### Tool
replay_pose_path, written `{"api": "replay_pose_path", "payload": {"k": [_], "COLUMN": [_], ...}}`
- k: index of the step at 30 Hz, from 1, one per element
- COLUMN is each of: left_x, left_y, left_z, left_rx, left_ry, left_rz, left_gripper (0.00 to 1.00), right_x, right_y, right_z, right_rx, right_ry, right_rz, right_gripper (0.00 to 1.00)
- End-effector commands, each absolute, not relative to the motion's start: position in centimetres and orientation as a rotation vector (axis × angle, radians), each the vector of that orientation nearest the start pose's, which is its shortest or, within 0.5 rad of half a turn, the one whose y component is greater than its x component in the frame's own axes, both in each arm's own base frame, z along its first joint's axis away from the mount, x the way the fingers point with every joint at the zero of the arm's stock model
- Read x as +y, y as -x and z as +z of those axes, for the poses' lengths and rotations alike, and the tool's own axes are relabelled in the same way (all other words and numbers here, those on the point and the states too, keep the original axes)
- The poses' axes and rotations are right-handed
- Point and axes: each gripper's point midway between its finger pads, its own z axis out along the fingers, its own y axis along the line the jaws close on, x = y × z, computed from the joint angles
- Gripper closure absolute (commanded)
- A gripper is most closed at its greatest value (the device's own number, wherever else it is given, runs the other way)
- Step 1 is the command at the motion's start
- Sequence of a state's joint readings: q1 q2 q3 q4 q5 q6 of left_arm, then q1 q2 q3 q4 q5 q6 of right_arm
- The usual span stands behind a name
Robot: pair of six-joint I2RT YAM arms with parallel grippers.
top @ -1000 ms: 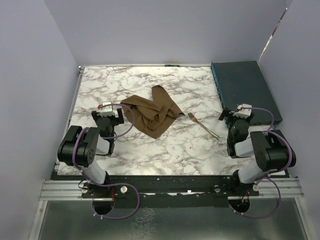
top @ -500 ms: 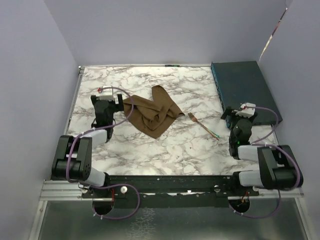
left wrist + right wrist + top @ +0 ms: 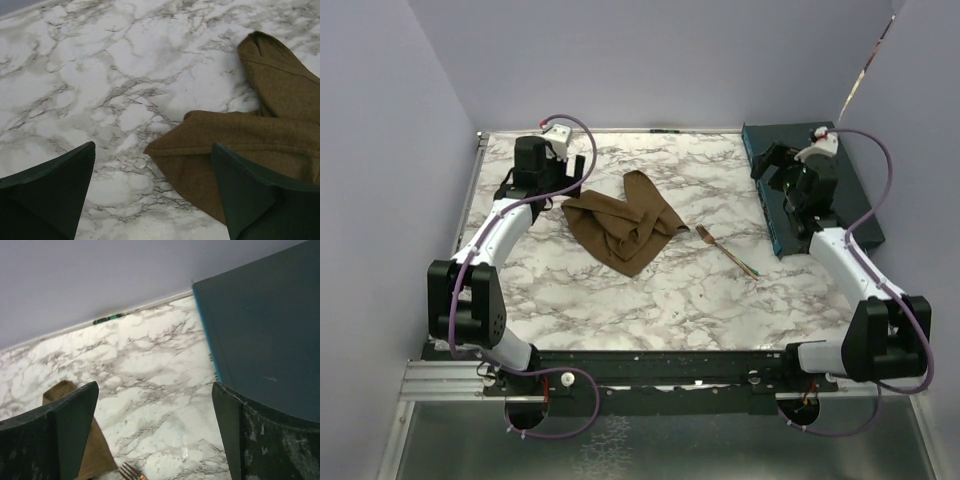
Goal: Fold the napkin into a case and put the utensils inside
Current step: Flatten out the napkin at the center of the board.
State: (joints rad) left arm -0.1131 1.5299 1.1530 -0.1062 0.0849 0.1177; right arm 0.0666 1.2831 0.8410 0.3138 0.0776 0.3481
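- The left claw [image 3: 152, 146] hangs over the far-left part of the counter [image 3: 650, 300]. Its jaws are spread wide and hold nothing.
- The napkin [image 3: 625, 225], a brown cloth rumpled in loose overlapping folds, lies on the counter just ahead of this claw. One corner of it sits below the gap between the fingers, nearer the right-hand finger.
- The right claw [image 3: 155, 385] is raised beside the edge of the dark teal box [image 3: 815, 180]. Its jaws are also wide apart and grip nothing.
- In the right wrist view the box runs under this claw's right-hand finger, with marble showing between the fingers.
- The fork [image 3: 728, 252] lies flat on the counter, well apart from the right claw, back toward that arm's base and to the claw's left.
- The fork rests between the napkin and the box, touching neither, with its tines pointing toward the napkin.
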Motion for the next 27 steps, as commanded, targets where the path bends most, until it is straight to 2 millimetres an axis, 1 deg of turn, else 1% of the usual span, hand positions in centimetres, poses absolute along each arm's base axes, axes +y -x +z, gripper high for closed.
{"api": "replay_pose_path", "payload": {"k": [1,3,6,8,11,14,18,21,24,26,27], "left_x": [-11.5,-13.1,-14.8,-15.6,-16.8,-18.5,-21.2,-23.1,-24.2,-24.6,-24.8], "left_y": [-43.1,-42.9,-42.8,-42.8,-43.2,-43.6,-43.3,-42.9,-42.3,-42.3,-42.3], "left_z": [16.3,15.6,14.2,13.1,11.8,11.4,10.8,10.1,9.1,8.4,8.1], "left_rx": [2.157,2.153,2.162,2.160,2.145,2.128,2.107,2.101,2.107,2.118,2.121], "left_ry": [-0.595,-0.704,-0.844,-0.939,-1.047,-1.093,-1.155,-1.192,-1.224,-1.230,-1.236], "left_rz": [-0.169,-0.139,-0.089,-0.036,0.018,-0.010,-0.050,-0.084,-0.111,-0.116,-0.118], "left_gripper": [0.01,0.01,0.01,0.01,0.01,0.01,0.01,0.01,0.02,0.03,0.04], "right_x": [8.6,10.6,12.5,13.2,13.3,13.0,12.8,13.0,13.1,13.0,13.1], "right_y": [-43.4,-43.1,-41.8,-41.3,-40.8,-40.5,-40.3,-40.0,-39.5,-39.2,-39.4], "right_z": [20.5,19.8,17.6,16.7,16.1,16.1,15.9,15.1,14.2,13.7,14.1], "right_rx": [1.973,1.989,2.052,2.074,2.080,2.074,2.075,2.095,2.118,2.129,2.105], "right_ry": [-0.120,-0.061,-0.013,0.005,0.010,0.003,-0.013,0.003,0.011,0.014,0.009], "right_rz": [0.364,0.328,0.286,0.285,0.288,0.281,0.278,0.290,0.293,0.295,0.302], "right_gripper": [0.00,0.00,0.00,0.00,0.00,0.00,0.00,0.01,0.01,0.01,0.01]}}
